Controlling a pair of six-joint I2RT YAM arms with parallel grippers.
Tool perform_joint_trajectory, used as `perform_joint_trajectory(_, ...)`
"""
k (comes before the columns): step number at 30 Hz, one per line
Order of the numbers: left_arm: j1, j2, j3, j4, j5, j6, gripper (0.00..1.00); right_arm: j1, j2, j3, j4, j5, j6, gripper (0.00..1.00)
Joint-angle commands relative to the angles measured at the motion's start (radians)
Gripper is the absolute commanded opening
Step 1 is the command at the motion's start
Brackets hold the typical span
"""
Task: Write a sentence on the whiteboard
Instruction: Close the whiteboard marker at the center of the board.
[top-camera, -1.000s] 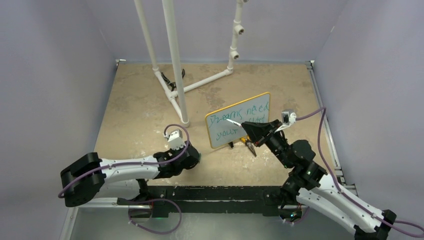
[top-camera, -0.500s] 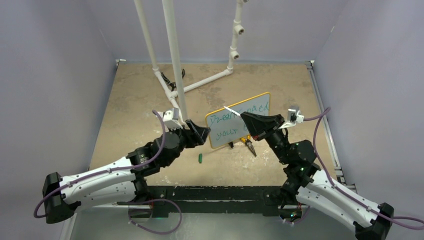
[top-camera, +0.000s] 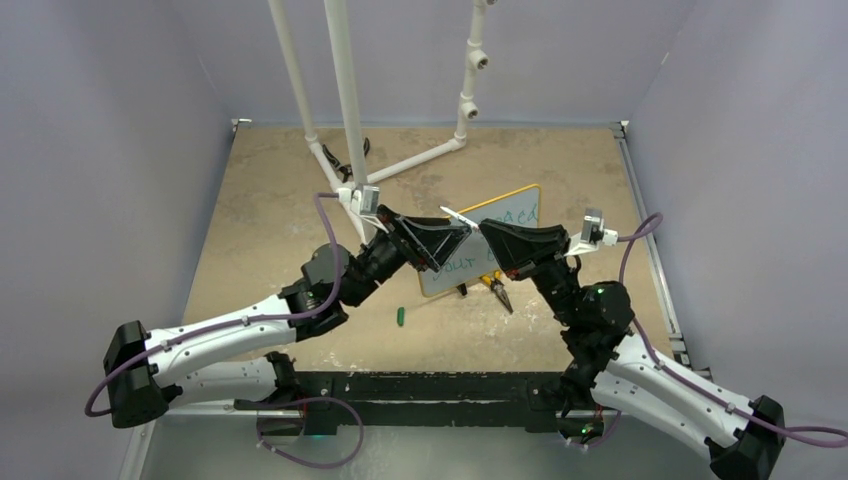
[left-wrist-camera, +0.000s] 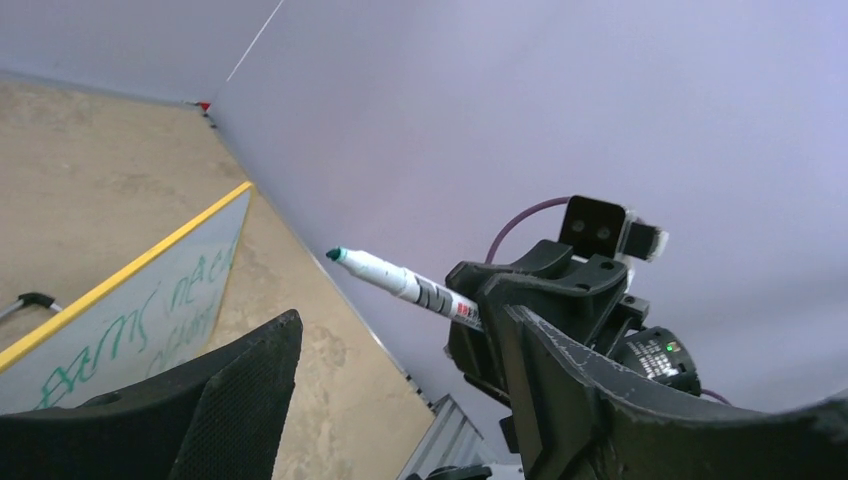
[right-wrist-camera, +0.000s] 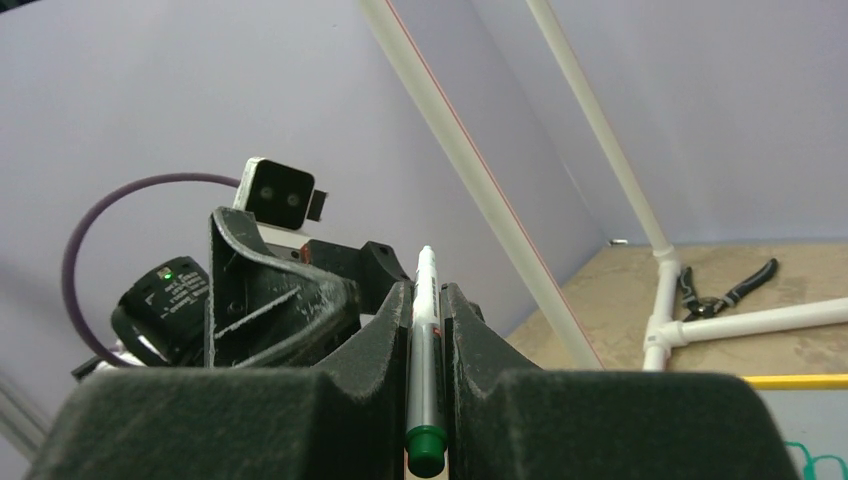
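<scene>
The whiteboard (top-camera: 515, 212) stands tilted on the table, yellow-rimmed, partly hidden behind both grippers. The green sentence (top-camera: 520, 214) shows in part; its lettering is also in the left wrist view, sentence (left-wrist-camera: 150, 322) on whiteboard (left-wrist-camera: 60, 320). My right gripper (top-camera: 490, 235) is shut on a white marker (top-camera: 460, 218), marker (right-wrist-camera: 424, 335), whose bare green tip points left, off the board. My left gripper (top-camera: 453, 247) hangs open facing it, its fingers (left-wrist-camera: 235, 395) below the marker (left-wrist-camera: 400, 282) and clear of it. A green cap (top-camera: 400, 317) lies on the table.
A white pipe frame (top-camera: 350, 120) rises behind the left gripper, with black pliers (right-wrist-camera: 725, 293) beside its foot. Orange-handled pliers (top-camera: 499, 293) lie in front of the board. Lilac walls close in the table on three sides.
My left arm rose from the table up to the board and its jaws opened. The green cap now lies where that gripper was. My right gripper lifted the marker a little.
</scene>
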Motion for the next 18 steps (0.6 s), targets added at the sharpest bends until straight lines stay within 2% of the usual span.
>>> perform_joint_trajectory(1, 0.004, -0.008, -0.02, 0.208, 0.013, -0.002, 0.71, 0.001, -0.005, -0.007, 0.076, -0.038, 0.034, 0.0)
perform_joint_trajectory(6, 0.004, 0.019, -0.02, 0.263, 0.006, -0.036, 0.63, 0.001, -0.001, -0.021, 0.089, -0.047, 0.04, 0.0)
perform_joint_trajectory(10, 0.004, 0.054, 0.01, 0.255, 0.035, -0.054, 0.52, 0.001, 0.0, -0.024, 0.095, -0.052, 0.042, 0.0)
perform_joint_trajectory(11, 0.004, 0.06, 0.012, 0.261, 0.04, -0.059, 0.48, 0.002, 0.0, -0.025, 0.096, -0.053, 0.042, 0.0)
perform_joint_trajectory(17, 0.004, 0.078, 0.01, 0.267, 0.021, -0.091, 0.02, 0.002, -0.004, -0.023, 0.058, -0.065, 0.04, 0.0)
perform_joint_trajectory(18, 0.004, 0.079, 0.009, 0.264, 0.016, -0.092, 0.0, 0.001, -0.008, -0.018, 0.037, -0.067, 0.036, 0.0)
